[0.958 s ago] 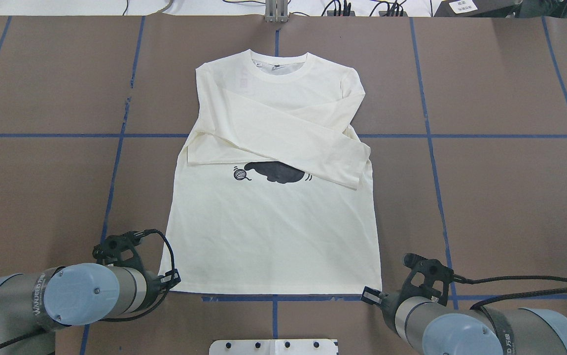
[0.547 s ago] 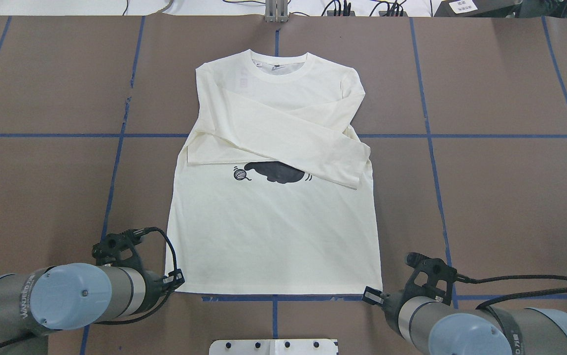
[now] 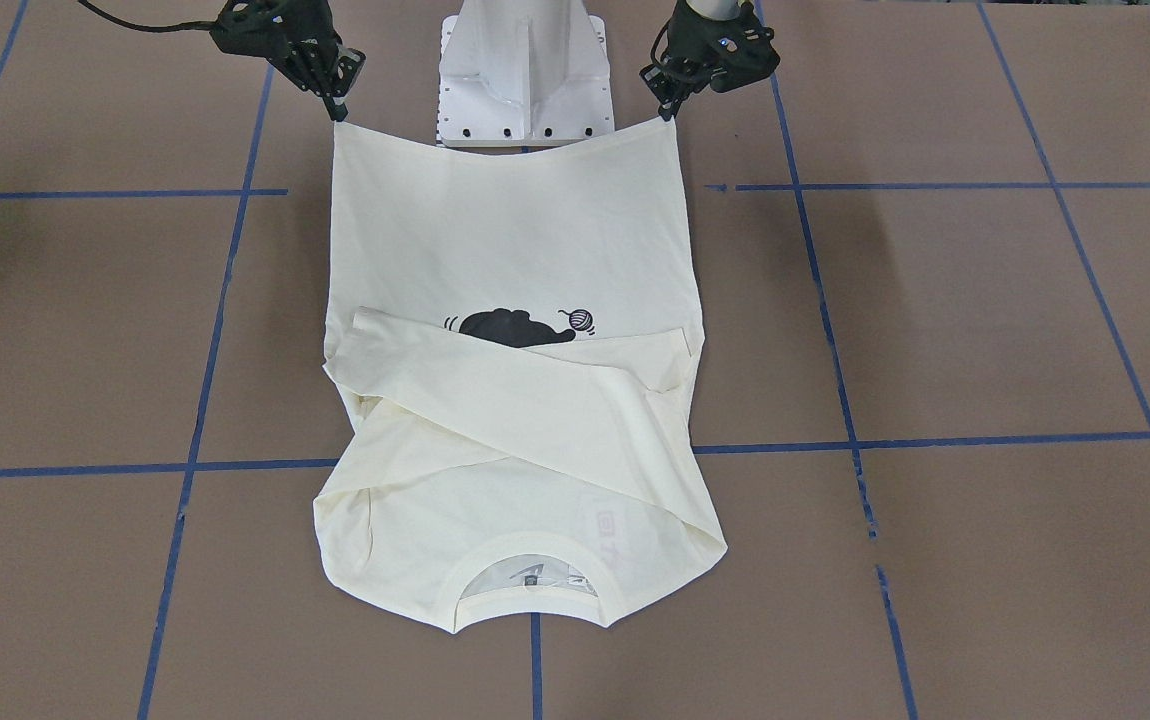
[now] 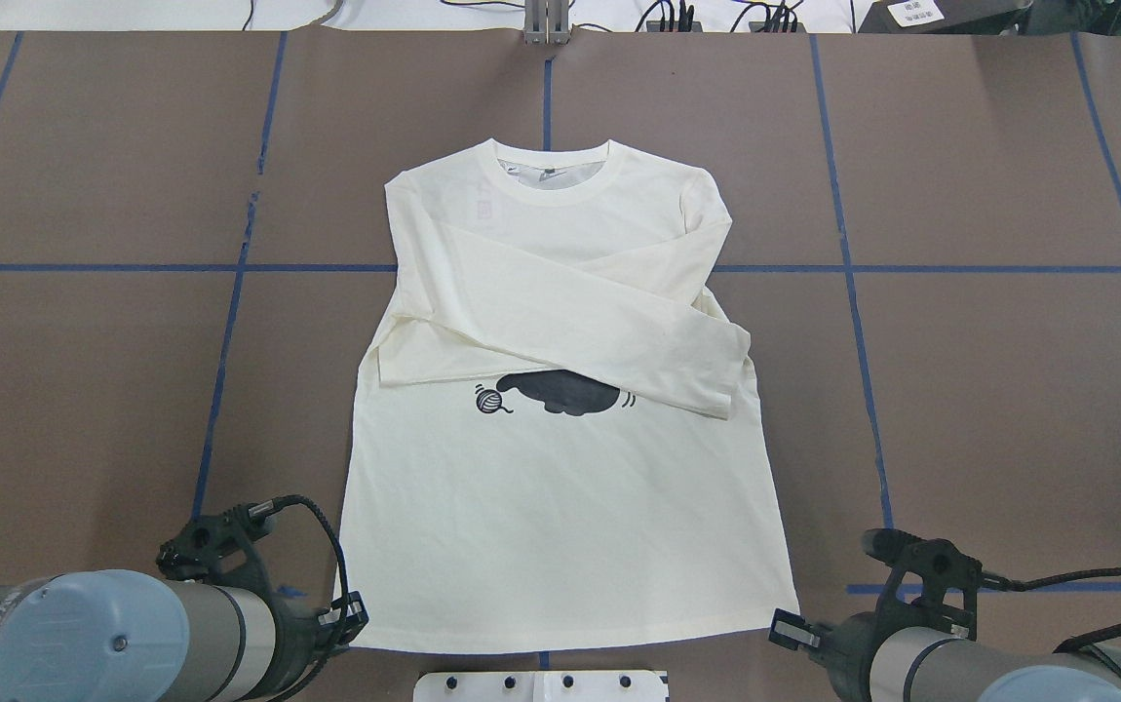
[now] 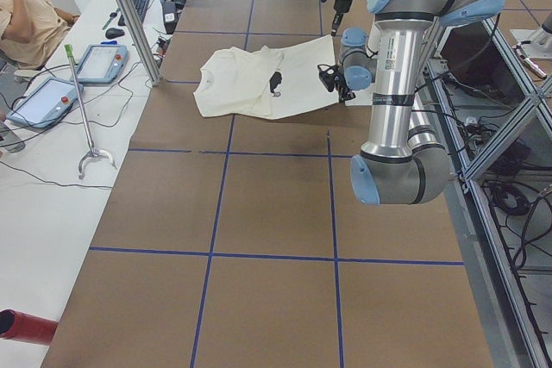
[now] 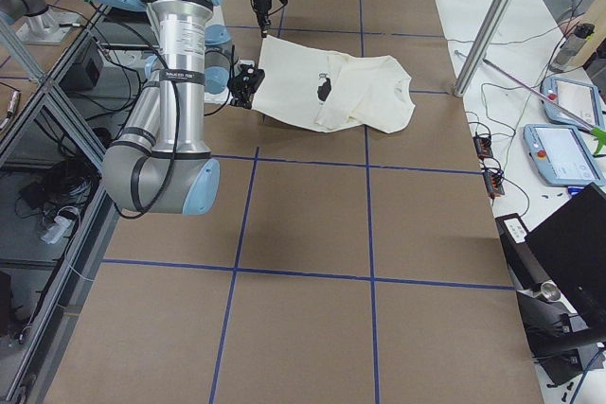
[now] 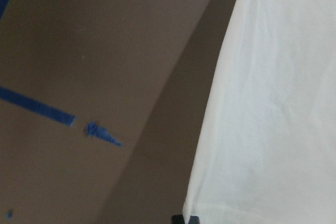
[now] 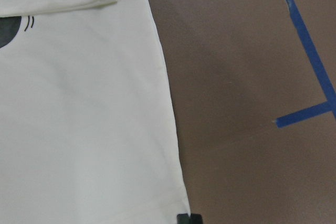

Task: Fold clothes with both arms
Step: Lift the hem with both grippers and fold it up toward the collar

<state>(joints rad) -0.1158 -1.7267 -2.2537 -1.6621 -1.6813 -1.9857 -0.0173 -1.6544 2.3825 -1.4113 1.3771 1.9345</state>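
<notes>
The cream shirt (image 4: 560, 487) lies face up on the brown table, collar at the far side. Both sleeves are folded across the chest and half cover the black cat graphic (image 4: 560, 392). My left gripper (image 4: 351, 616) is shut on the hem's left corner. My right gripper (image 4: 785, 629) is shut on the hem's right corner. In the front-facing view the hem (image 3: 505, 150) is stretched taut between the right gripper (image 3: 340, 100) and the left gripper (image 3: 670, 105), raised off the table. The wrist views show the shirt's side edges (image 7: 220, 103) (image 8: 163, 87).
The white pedestal base (image 3: 525, 70) stands just behind the raised hem, its plate at the near edge (image 4: 541, 685). Blue tape lines (image 4: 229, 268) grid the brown table. A side table with tablets (image 5: 52, 96) and a metal post (image 5: 129, 15) stands beyond the collar end.
Both grippers have pulled back toward the robot's base with the hem corners in them. The whole shirt has slid toward the robot, and the hem has risen.
</notes>
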